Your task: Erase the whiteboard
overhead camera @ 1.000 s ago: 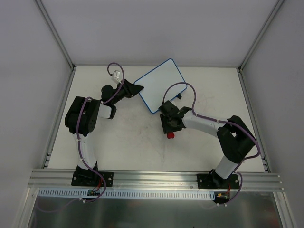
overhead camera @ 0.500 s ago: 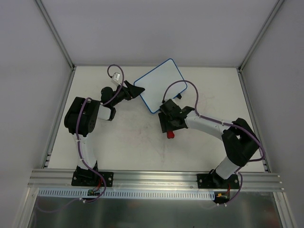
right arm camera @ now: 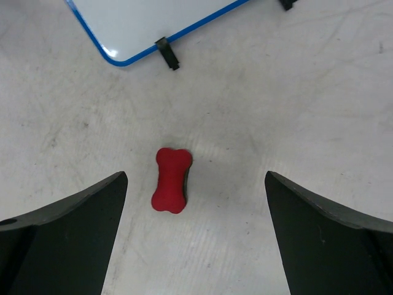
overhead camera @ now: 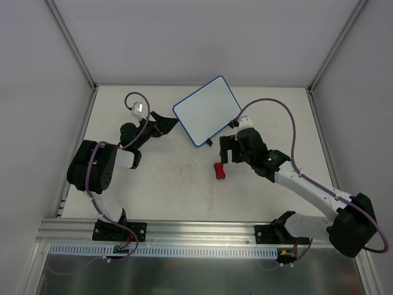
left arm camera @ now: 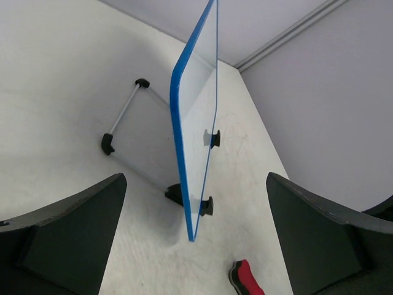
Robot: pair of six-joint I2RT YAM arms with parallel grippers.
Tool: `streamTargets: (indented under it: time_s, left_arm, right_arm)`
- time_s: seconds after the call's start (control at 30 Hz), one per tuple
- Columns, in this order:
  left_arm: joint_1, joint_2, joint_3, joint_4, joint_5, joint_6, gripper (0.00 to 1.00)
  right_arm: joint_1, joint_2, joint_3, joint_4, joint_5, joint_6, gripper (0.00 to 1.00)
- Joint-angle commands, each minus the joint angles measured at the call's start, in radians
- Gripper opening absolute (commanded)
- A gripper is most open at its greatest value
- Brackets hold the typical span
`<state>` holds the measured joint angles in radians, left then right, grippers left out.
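Whiteboard [overhead camera: 206,110]: flat white rectangular panel with rounded corners and a thin blue rim; the face is smooth and blank. It is in the upper centre of the top view, propped at a tilt on the table [overhead camera: 159,178]. Small black feet [left arm camera: 212,138] sit along one edge, and a thin metal rod stand [left arm camera: 123,117] with black end caps is behind it.

Left gripper [overhead camera: 171,123]: just left of the board, facing its blue edge. Jaws wide apart, empty.

Right gripper [overhead camera: 225,150]: below the board. Jaws wide apart, empty.

Eraser [right arm camera: 171,180]: red, bone-shaped, matte. It lies flat on the scuffed off-white table and touches neither right finger.
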<state>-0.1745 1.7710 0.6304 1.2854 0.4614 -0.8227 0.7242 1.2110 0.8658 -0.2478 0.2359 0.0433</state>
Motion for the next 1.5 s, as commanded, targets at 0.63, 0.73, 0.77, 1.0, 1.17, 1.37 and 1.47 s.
streamTargets:
  time_s: [0.63, 0.73, 0.77, 1.0, 1.17, 1.37, 1.47]
  left_arm:
    - [0.007, -0.699, -0.284, -0.599, -0.408, 0.16, 0.99]
    - [0.007, -0.786, -0.278, -0.703, -0.418, 0.198, 0.99]
    - [0.007, -0.806, -0.276, -0.728, -0.418, 0.215, 0.99]
    - [-0.002, -0.878, -0.305, -0.877, -0.405, 0.214, 0.99]
    - [-0.003, -0.881, -0.342, -0.877, -0.392, 0.275, 0.99]
    - [-0.003, -0.868, -0.324, -0.865, -0.354, 0.269, 0.99]
    - [-0.003, -0.852, -0.316, -0.865, -0.343, 0.267, 0.99]
  right_arm:
    - [-0.16, -0.292, -0.321, 0.217, 0.206, -0.043, 0.99]
    - [-0.16, -0.304, -0.352, 0.238, 0.252, 0.016, 0.99]
    - [-0.161, -0.307, -0.367, 0.245, 0.266, 0.026, 0.99]
    - [-0.16, -0.303, -0.502, 0.464, 0.302, 0.072, 0.99]
    - [-0.161, -0.263, -0.462, 0.461, 0.287, 0.06, 0.99]
    - [-0.161, -0.243, -0.438, 0.464, 0.247, 0.049, 0.99]
    - [-0.161, -0.231, -0.427, 0.464, 0.229, 0.036, 0.99]
